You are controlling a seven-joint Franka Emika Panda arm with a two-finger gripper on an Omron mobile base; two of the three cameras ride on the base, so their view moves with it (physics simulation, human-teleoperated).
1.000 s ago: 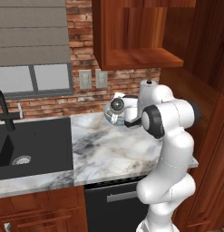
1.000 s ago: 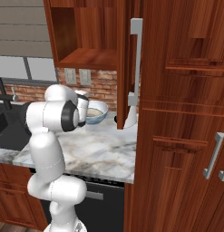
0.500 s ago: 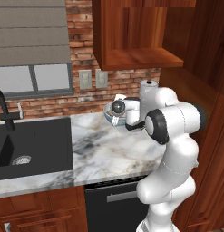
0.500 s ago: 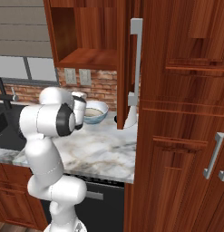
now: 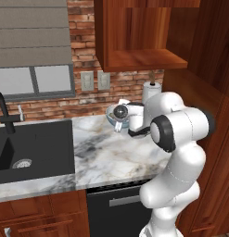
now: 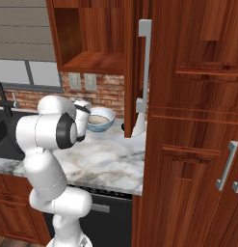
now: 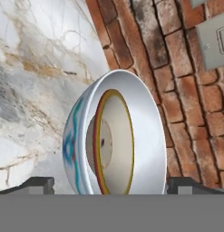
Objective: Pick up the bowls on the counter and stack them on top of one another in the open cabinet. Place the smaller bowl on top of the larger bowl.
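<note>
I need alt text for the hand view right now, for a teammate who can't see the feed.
A deep white bowl with a blue pattern outside sits on the marble counter with a shallower tan bowl nested inside it, straight ahead of the open gripper. The dark fingertips flank the bowls without touching them. A brick wall with a grey outlet plate runs behind.

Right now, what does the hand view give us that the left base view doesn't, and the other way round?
Hand view alone: the tan bowl nested inside the white-and-blue bowl, and both end effector fingertips spread wide, one on each side of the bowls.

Left base view alone: the open cabinet with its bare shelf, the black sink, and the arm.

Both: the marble counter, the brick wall, and the white-and-blue bowl's rim.
</note>
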